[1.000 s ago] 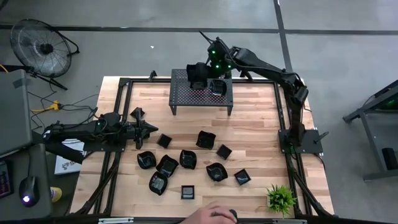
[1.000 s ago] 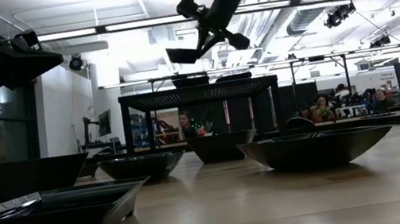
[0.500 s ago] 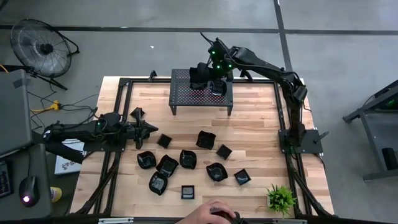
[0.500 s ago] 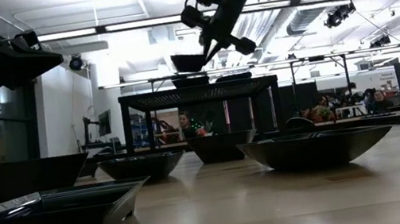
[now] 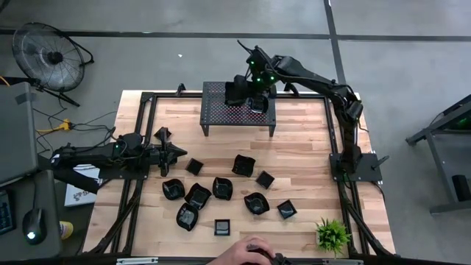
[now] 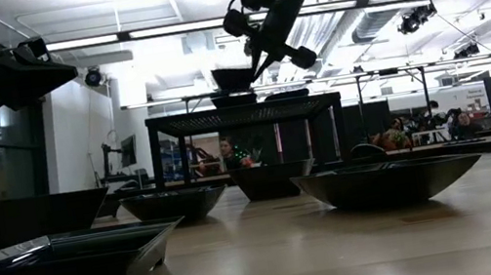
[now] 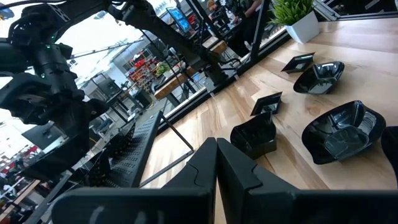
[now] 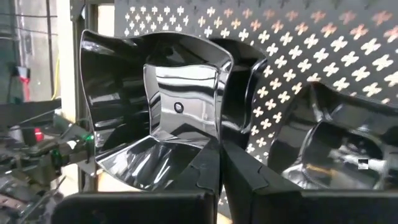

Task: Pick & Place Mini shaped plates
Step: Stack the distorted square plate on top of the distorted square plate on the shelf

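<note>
1. Right end effector (image 5: 245, 90) grips a mini plate (image 8: 155, 112) by its rim, just above the perforated stand (image 5: 221, 110) near the surface's far edge.
2. Left end effector (image 5: 179, 152) is closed and empty near the left edge.
3. Most of the other plates (image 5: 221, 188) lie mid-surface.

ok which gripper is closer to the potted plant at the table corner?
Right, but not by much. The right gripper is over the perforated stand, holding a mini plate. The left gripper sits at the table's left side, across from the plant.
</note>
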